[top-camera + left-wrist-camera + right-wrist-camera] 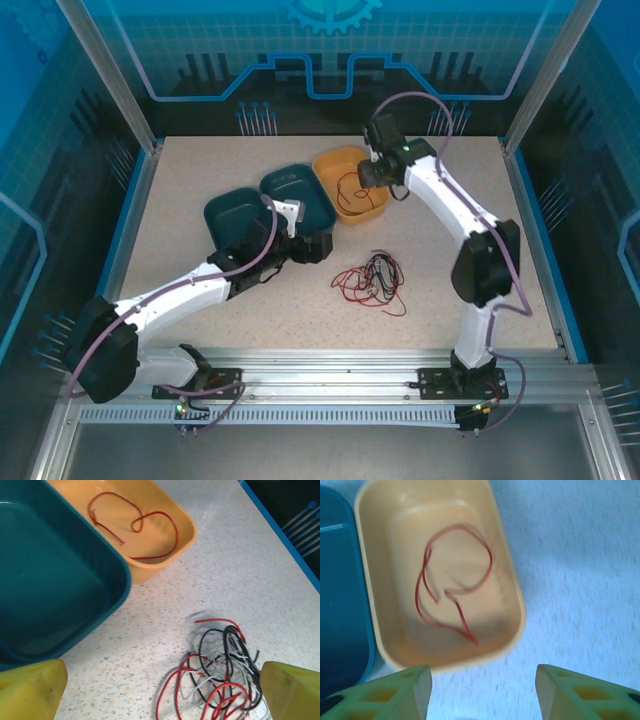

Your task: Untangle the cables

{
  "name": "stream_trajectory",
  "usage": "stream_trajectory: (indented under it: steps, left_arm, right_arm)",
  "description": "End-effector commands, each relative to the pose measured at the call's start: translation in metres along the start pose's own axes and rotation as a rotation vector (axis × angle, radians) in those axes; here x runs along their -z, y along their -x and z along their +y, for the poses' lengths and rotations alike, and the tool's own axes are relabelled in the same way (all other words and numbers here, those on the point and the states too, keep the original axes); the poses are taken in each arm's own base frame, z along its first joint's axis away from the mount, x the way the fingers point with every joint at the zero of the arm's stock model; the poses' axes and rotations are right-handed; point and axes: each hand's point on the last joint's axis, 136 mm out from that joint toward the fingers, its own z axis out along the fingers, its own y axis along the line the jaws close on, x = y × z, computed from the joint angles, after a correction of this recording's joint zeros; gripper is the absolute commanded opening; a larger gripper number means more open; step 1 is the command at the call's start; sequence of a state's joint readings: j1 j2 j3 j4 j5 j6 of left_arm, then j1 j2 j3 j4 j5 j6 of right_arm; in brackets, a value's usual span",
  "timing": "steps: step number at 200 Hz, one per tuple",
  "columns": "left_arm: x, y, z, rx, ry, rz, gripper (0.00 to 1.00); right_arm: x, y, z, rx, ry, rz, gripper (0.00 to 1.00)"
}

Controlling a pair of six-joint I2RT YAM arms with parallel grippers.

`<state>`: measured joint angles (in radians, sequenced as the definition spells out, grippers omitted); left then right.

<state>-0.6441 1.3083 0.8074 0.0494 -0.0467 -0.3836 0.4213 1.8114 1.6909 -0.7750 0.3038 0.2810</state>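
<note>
Three trays stand on the worktop [180,280] in the top view: a first teal tray [222,208], a second teal tray [300,185] touching it at 2 o'clock, and a yellow tray [335,160] just beside that. A single red cable [352,190] lies looped in the yellow tray. The tangle of cables [370,280], red, black and whitish, lies on the worktop at 5 o'clock from that tray. The left gripper [312,245] hangs beside the teal trays and the right gripper [372,178] over the yellow tray.

From the left wrist, the left gripper [160,695] has its jaws spread wide, holding nothing. The tangle of cables [220,680] lies at 5 o'clock, the second teal tray [60,580] at 9 and the yellow tray [185,535] at 12, with the red cable [135,525] inside.

From the right wrist, the right gripper [485,695] is likewise spread and holds nothing. The red cable [450,590] lies loose in the yellow tray [515,580], with the second teal tray [340,605] at 9 o'clock.
</note>
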Motion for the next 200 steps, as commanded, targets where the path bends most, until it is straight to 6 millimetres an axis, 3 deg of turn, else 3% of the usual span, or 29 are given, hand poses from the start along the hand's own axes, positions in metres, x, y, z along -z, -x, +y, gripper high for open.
stream_trajectory:
  steps: [1, 20, 40, 46, 49, 52, 81, 122, 129, 151, 200]
  left_arm:
    - [-0.005, 0.001, -0.026, -0.068, -0.131, 0.057, 0.99]
    - [-0.010, -0.011, -0.034, -0.096, -0.183, 0.126, 0.99]
    - [-0.015, -0.027, -0.038, -0.122, -0.216, 0.195, 0.93]
    - [-0.016, -0.031, -0.039, -0.129, -0.225, 0.212, 0.91]
    - [-0.017, -0.034, -0.039, -0.133, -0.227, 0.222, 0.90]
    - [-0.017, -0.036, -0.039, -0.135, -0.234, 0.232, 0.88]
    - [-0.022, -0.059, -0.048, -0.199, -0.276, 0.310, 0.81]
    - [-0.033, -0.080, -0.057, -0.345, -0.326, 0.362, 0.68]
    - [-0.037, -0.080, -0.054, -0.355, -0.316, 0.360, 0.67]
    - [-0.051, -0.078, -0.048, -0.365, -0.273, 0.357, 0.57]
    - [-0.067, -0.091, -0.047, -0.352, -0.285, 0.415, 0.47]
  right_arm:
    - [0.017, -0.023, -0.005, -0.102, 0.006, -0.039, 0.63]
    - [0.030, -0.055, -0.012, -0.150, 0.019, -0.033, 0.68]
    - [0.040, -0.089, -0.024, -0.191, -0.004, -0.007, 0.79]
    - [0.044, -0.098, -0.028, -0.209, -0.014, 0.002, 0.86]
    - [0.045, -0.103, -0.029, -0.216, -0.016, 0.007, 0.96]
    - [0.046, -0.108, -0.031, -0.223, -0.017, 0.010, 1.00]
    - [0.058, -0.147, -0.043, -0.317, -0.025, 0.020, 1.00]
    - [0.075, -0.169, -0.048, -0.408, 0.014, -0.026, 1.00]
    - [0.071, -0.181, -0.048, -0.417, 0.011, -0.008, 1.00]
    - [0.072, -0.192, -0.047, -0.442, 0.023, -0.002, 1.00]
    - [0.068, -0.209, -0.037, -0.436, 0.026, 0.044, 1.00]
